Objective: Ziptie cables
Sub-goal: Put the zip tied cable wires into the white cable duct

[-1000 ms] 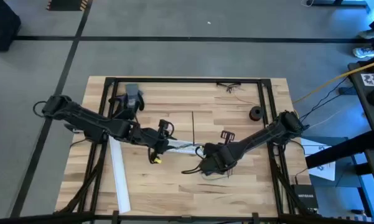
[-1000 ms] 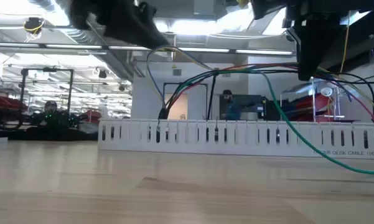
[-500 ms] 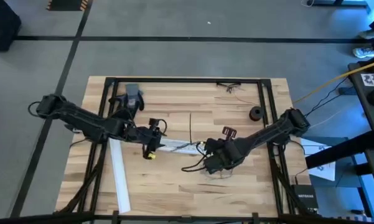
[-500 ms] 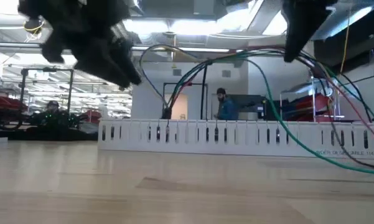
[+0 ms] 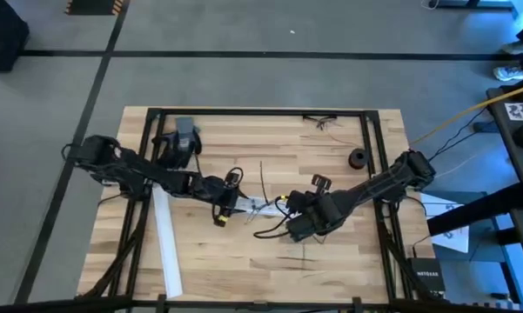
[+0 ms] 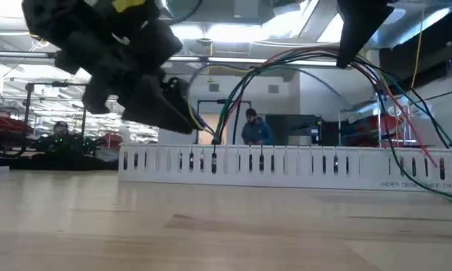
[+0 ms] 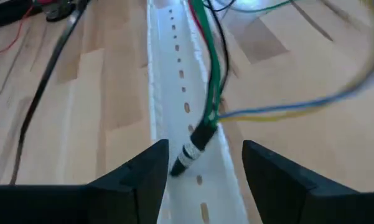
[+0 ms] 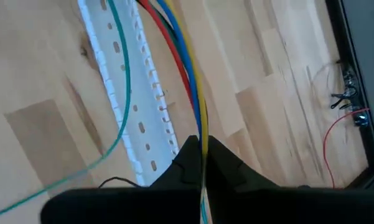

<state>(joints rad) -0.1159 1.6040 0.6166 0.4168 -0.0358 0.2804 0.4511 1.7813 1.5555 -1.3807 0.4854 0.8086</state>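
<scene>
Overhead, right tool [image 8: 202, 163] pinches cables [image 8: 185, 81]; left tool [image 7: 205, 168] gapes.

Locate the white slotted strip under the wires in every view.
High: white strip, between the grippers at table centre.
Low: long wall across mid-picture.
Left wrist: runs up the middle.
Right wrist: slanting from the top left.
Shared landmark: the cables above it.

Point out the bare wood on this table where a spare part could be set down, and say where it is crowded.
Bare wood lies along the near edge of the table, right of the white strip, and at the far middle between the grey object and the black roll. The centre is crowded: left gripper, right gripper, the cables and the ziptie.
</scene>
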